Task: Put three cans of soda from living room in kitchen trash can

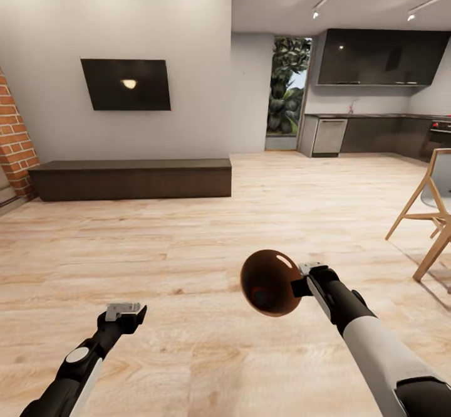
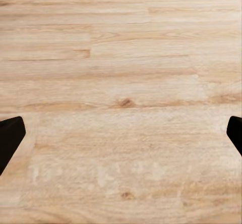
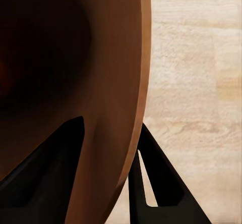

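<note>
Room: open living room with light wood plank floor [image 1: 188, 229], black wall TV [image 1: 127, 84], red brick chimney [image 1: 14, 135] at the edge, long dark low bench [image 1: 131, 179] against the wall with nothing seen on top.
Kitchen: flat grey cabinets under a dark grey upper unit [image 1: 379, 56], well apart at the far side; pale wooden chair [image 1: 429, 210] between there and the robot.
Bin: small round tapered trash can, glossy copper-brown inside [image 1: 270, 282], carried above the floor, mouth tipped toward the head camera.
Right tool [image 1: 305, 286]: clenched on the bin's rim, one finger inside the wall and one outside in the right wrist view [image 3: 151, 183].
Left tool [image 1: 125, 316]: spread wide and empty over bare planks; black fingertips [image 2: 10, 138] at the frame edges.
Soda cans: a small dark bluish shape inside the bin may be one; cannot tell.
Progress: judged early to middle, bin in hand, away from the kitchen, three cans unconfirmed.
</note>
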